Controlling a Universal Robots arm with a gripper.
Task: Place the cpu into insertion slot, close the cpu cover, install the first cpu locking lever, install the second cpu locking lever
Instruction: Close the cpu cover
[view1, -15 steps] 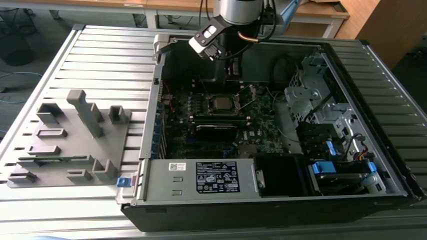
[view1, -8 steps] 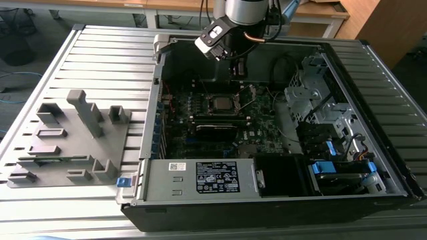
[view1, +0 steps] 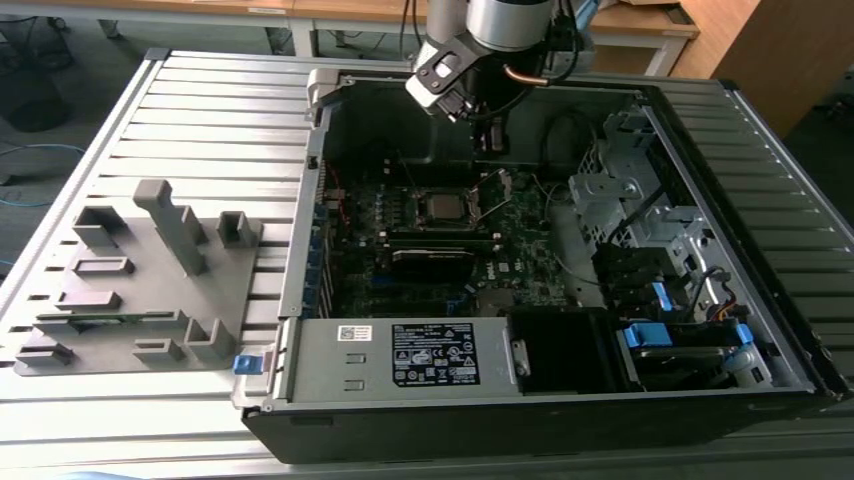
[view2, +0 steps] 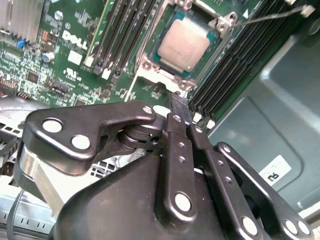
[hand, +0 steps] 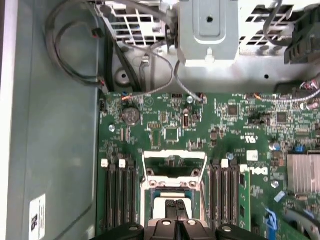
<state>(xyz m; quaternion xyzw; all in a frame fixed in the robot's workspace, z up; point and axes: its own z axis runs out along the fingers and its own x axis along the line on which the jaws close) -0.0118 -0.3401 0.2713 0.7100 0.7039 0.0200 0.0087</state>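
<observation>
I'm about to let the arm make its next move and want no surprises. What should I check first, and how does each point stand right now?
1. The cpu seated in the insertion slot: ok, it lies flat inside the rim in the second wrist view.
2. The cpu cover closed: not ok, it stands open off the slot in the first wrist view.
3. One locking lever latched: not ok, the wire juts free beside the slot.
4. The other lever latched: cannot tell.
5. Empty gripper: ok, its fingers are shut on nothing, close to the slot.
</observation>
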